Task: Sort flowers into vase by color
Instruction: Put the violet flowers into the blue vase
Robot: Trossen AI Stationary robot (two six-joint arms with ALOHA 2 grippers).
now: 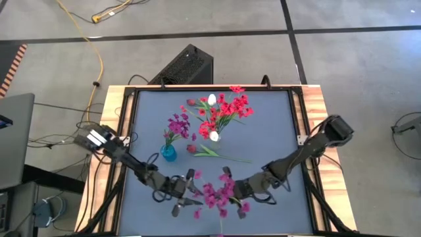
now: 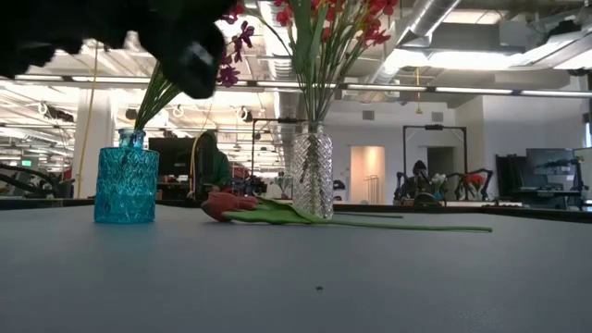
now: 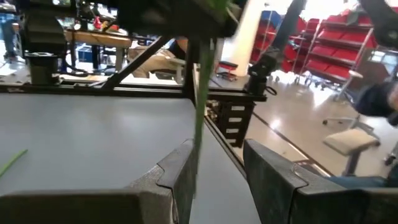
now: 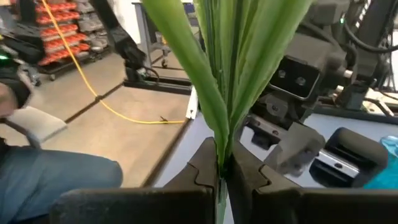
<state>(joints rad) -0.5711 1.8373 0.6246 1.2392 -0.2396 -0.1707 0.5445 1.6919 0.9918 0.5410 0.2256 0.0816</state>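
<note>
Hidden: in your low view the arms block the upper left; the held sprig is cut off
Magenta sprig [image 1: 217, 194]: near front edge of the table [image 1: 276, 131], between both grippers; stem upright in wrist views
Right gripper [image 4: 222, 167]: closed on the stem
Left gripper [image 3: 214, 165]: fingers apart around the stem; grip unclear
Writing: you can read none

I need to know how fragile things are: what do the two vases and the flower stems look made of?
Blue vase: probably glass, translucent with a cut diamond pattern. Clear vase: likely glass too, faceted and see-through, though moulded plastic is possible. Stem in the right gripper: looks like plastic, with uniform, smooth green leaves.
</note>
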